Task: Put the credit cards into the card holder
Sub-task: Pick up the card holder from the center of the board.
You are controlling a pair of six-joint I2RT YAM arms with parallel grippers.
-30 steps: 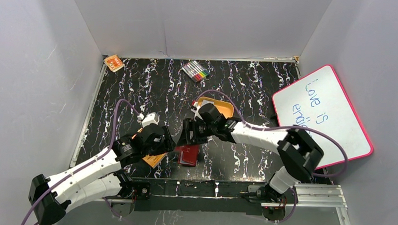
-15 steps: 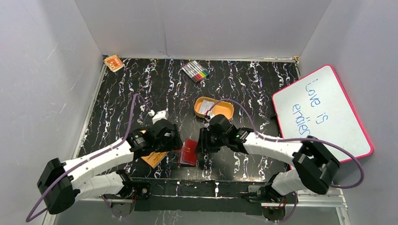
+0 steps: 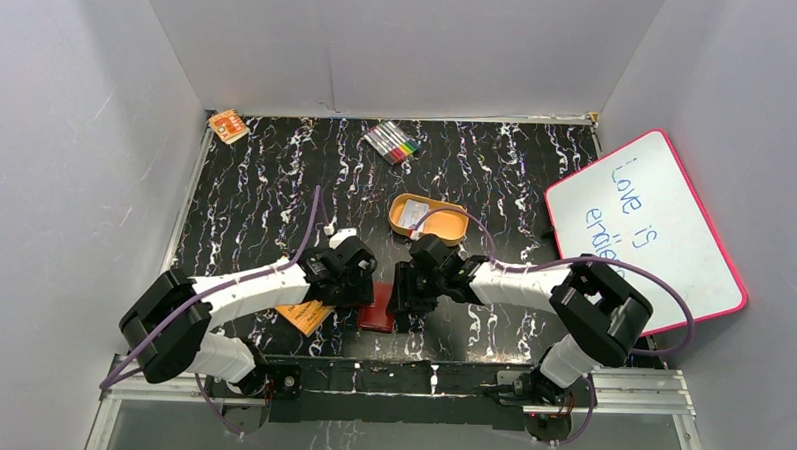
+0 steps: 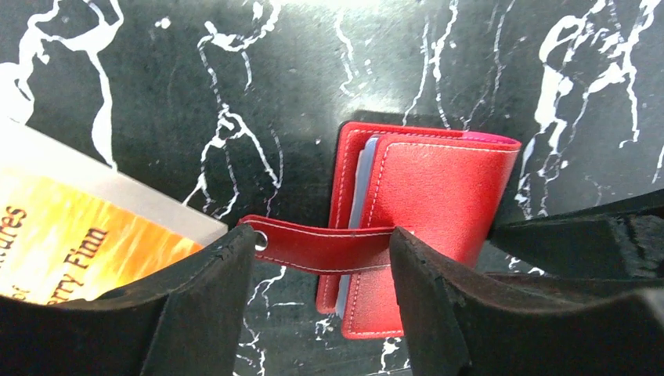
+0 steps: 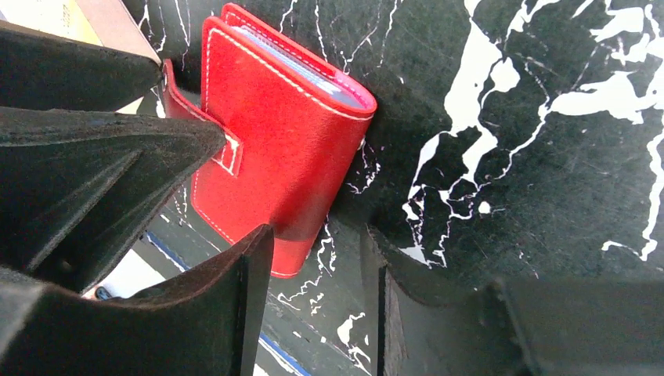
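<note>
The card holder (image 3: 376, 314), a small red wallet, lies folded on the black marbled table between both grippers. Its bluish inner pockets show at the edge (image 4: 362, 176). Its snap tab (image 4: 321, 249) sticks out sideways and lies between the fingers of my left gripper (image 4: 322, 244), which stands open astride it. My right gripper (image 5: 315, 254) is open at the wallet's (image 5: 274, 133) other side. Its one finger (image 5: 243, 298) overlaps the wallet's corner, and the corner and table show between the fingers. A pale credit card (image 3: 411, 217) lies in the orange oval tin (image 3: 453, 225).
An orange booklet (image 3: 305, 316) lies just left of the wallet, partly under the left arm. A pack of markers (image 3: 392, 142) and a small orange box (image 3: 228, 126) sit at the back. A pink-framed whiteboard (image 3: 644, 234) leans at the right.
The left gripper has slid right to the wallet's tab. The right gripper has come away from the tin, uncovering it, and down to the wallet's right side. The wallet looks more folded.
</note>
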